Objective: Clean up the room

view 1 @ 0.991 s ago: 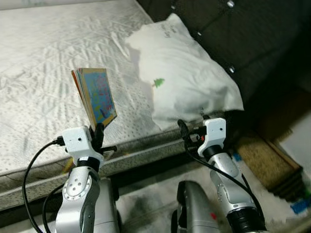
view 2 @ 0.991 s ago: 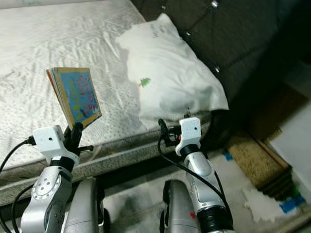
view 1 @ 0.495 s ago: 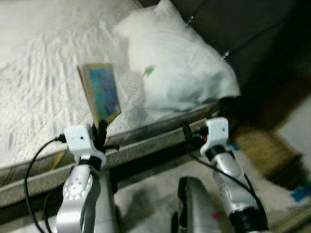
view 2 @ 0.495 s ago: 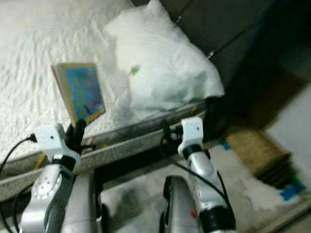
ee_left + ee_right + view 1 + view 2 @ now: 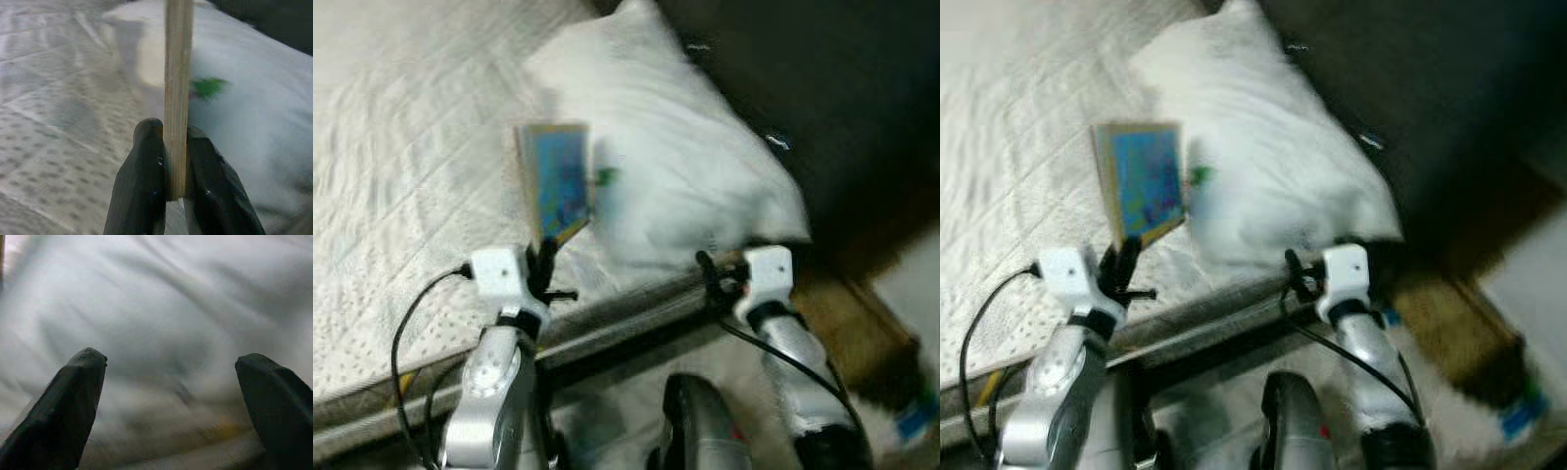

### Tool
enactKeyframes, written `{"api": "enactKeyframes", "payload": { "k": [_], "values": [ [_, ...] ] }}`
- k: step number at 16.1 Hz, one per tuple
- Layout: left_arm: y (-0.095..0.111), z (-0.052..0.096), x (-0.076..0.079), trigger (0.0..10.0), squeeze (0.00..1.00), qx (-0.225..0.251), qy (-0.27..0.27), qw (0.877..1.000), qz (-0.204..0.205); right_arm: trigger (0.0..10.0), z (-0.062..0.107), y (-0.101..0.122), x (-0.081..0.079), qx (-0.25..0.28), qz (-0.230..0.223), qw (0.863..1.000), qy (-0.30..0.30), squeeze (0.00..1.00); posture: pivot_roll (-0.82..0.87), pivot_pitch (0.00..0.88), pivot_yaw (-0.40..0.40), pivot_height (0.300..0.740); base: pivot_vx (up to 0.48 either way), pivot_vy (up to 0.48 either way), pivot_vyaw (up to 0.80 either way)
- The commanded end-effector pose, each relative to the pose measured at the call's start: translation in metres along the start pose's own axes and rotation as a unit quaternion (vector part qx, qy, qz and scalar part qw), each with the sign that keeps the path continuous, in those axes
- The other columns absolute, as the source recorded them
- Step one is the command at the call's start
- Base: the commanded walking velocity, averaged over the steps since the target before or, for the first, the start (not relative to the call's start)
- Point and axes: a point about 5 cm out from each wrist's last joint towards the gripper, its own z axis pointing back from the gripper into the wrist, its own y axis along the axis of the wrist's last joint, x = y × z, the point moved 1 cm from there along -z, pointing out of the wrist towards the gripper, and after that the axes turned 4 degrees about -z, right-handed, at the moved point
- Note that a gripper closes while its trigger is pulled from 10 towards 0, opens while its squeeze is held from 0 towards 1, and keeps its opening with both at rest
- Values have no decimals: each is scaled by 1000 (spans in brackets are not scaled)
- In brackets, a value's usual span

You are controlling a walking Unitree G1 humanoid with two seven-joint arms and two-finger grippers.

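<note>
above the bed point(image 5: 401, 147), the left gripper point(image 5: 172, 161) clamps a book point(image 5: 556, 182) by its lower edge; it may swing loose. the right gripper point(image 5: 171, 391) is spread apart.

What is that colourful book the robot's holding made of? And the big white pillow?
The book looks like thick matte cardboard: its edge is stiff, tan and layered between the left gripper fingers. The pillow seems to be soft white fabric; it is puffy and creased.

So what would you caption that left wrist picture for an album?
The left claw shut on a book's edge, above the bed and the white pillow.
</note>
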Motion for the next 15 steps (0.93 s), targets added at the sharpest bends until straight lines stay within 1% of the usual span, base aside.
{"api": "enactKeyframes", "payload": {
  "k": [1,4,8,14,15],
  "values": [
    [-3,5,-10,10000,0,-5,29,1000,-1,10000,4,-6,-4,-10,2,1000,11,0,-41,190,-32,531,0,0,0],
    [-5,5,-10,10000,0,-10,35,999,-3,10000,3,-6,-3,-10,-5,1000,7,0,-43,189,-31,531,0,0,0],
    [-4,2,-12,10000,0,-8,45,999,-3,10000,3,-6,-3,-9,-4,1000,10,0,-43,189,-32,531,0,0,0],
    [-4,1,-11,10000,0,-7,45,999,2,10000,3,-6,-3,-9,-2,1000,10,0,-44,182,-31,531,0,0,0],
    [-4,1,-11,10000,0,-6,46,999,3,10000,3,-7,-3,-8,4,1000,14,0,-44,181,-31,531,0,0,0]
  ]
}}
